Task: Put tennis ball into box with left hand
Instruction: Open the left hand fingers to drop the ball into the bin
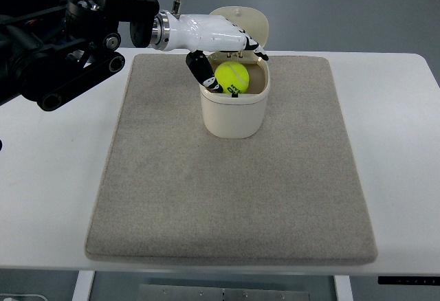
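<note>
The left hand [218, 52], entering from the upper left of the frame, is positioned over the mouth of the box [234, 112] at upper centre, its fingers [205, 73] spread open at the tennis ball [232, 76], which sits at rim level inside the opening. Transport and release therefore appear complete, and 1 step appears to remain: withdrawal of the hand; whether the ball already rests on anything inside cannot be determined. The box stands upright with its lid [249, 22] hinged back, on a grey mat [234, 191] covering the white table [55, 177].
</note>
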{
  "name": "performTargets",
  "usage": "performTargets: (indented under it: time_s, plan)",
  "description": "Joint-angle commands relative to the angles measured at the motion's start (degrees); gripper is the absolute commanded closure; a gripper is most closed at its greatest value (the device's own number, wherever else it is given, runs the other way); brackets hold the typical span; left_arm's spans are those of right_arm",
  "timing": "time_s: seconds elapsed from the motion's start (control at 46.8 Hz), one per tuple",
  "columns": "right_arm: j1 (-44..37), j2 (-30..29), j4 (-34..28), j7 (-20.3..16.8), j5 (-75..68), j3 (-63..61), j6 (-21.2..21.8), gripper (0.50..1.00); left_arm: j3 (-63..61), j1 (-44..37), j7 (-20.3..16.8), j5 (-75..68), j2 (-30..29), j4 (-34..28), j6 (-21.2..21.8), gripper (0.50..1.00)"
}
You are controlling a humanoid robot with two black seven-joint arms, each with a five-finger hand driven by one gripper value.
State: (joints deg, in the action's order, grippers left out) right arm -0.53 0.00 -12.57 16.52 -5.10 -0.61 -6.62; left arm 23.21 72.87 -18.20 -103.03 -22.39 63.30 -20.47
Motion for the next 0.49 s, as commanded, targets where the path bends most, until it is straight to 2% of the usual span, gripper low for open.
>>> performTargets:
  time_s: [0.0, 0.086, 0.278, 0.321, 0.47]
  plan:
    - [0.0, 0.0, 0.0, 0.0, 0.0, 0.0, 0.0, 0.562, 0.1, 0.0, 0.0, 0.4, -0.5, 0.4, -0.1, 0.538]
    - [0.0, 0.0, 0.0, 0.0, 0.0, 0.0, 0.0, 0.562, 0.1, 0.0, -0.1, 0.6, -1.6, 0.9, -1.1, 0.536]
    - [0.0, 0.0, 0.0, 0.0, 0.0, 0.0, 0.0, 0.562, 1.5, 0.2, -0.2, 2.5, -6.5, 3.9, -7.9, 0.531]
    - [0.0, 0.0, 0.0, 0.0, 0.0, 0.0, 0.0, 0.562, 1.8, 0.2, -0.2, 4.1, -8.0, 4.6, -8.8, 0.508]
    - [0.0, 0.0, 0.0, 0.0, 0.0, 0.0, 0.0, 0.562, 1.8, 0.1, -0.1, 13.3, -14.2, 6.7, -11.2, 0.508]
